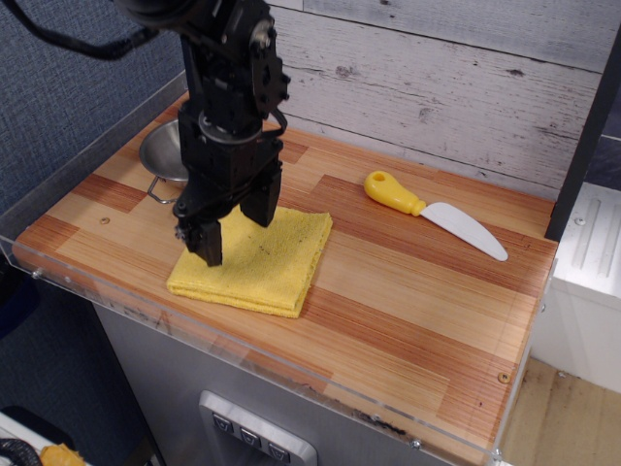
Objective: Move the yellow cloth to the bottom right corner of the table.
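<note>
- Observation.image view shows my hand (235, 231) directly over the yellow cloth (254, 260), the two fingers spread apart and holding nothing; one finger (208, 243) points at the left part of the cloth, the other at the upper middle.
- I see the yellow cloth lying flat and folded on the left half of the desk (408, 320), close to the front rim.
- I judge that the hand can pinch only the top layer, because the cloth has several layers; then it can unfold when I lift it.
- I think a drag toward the right can also bunch the cloth.
- I notice the steel bowl (167, 153) just behind the hand, so a backward swing may hit it.
- I keep the knife (432, 212) in mind; it lies at the back right, apart from the cloth.
- I find the front right corner free, and the acrylic rim (291, 374) borders it.
</note>
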Action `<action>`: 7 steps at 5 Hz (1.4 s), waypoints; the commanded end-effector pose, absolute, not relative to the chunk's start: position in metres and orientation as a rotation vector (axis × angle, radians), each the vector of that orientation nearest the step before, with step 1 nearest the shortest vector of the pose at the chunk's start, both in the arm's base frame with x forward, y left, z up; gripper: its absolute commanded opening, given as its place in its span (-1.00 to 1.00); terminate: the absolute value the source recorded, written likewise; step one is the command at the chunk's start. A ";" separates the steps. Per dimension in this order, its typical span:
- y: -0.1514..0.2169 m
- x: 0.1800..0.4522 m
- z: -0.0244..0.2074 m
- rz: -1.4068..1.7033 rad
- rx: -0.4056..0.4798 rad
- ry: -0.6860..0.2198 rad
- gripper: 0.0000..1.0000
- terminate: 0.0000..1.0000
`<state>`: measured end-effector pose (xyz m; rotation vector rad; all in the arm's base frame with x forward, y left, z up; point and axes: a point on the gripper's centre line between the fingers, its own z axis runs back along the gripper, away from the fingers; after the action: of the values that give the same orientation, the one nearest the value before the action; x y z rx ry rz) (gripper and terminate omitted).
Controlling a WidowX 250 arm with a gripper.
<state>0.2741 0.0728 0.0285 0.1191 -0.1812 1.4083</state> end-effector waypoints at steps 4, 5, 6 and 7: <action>0.050 0.280 0.012 1.392 0.123 -0.208 1.00 -1.00; 0.036 0.281 0.016 1.369 0.090 -0.202 1.00 -1.00; 0.017 0.281 0.020 1.330 0.060 -0.197 1.00 -1.00; -0.010 0.279 0.022 1.262 0.035 -0.189 1.00 -1.00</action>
<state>0.2768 -0.0121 0.0095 0.0597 -0.1565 1.2600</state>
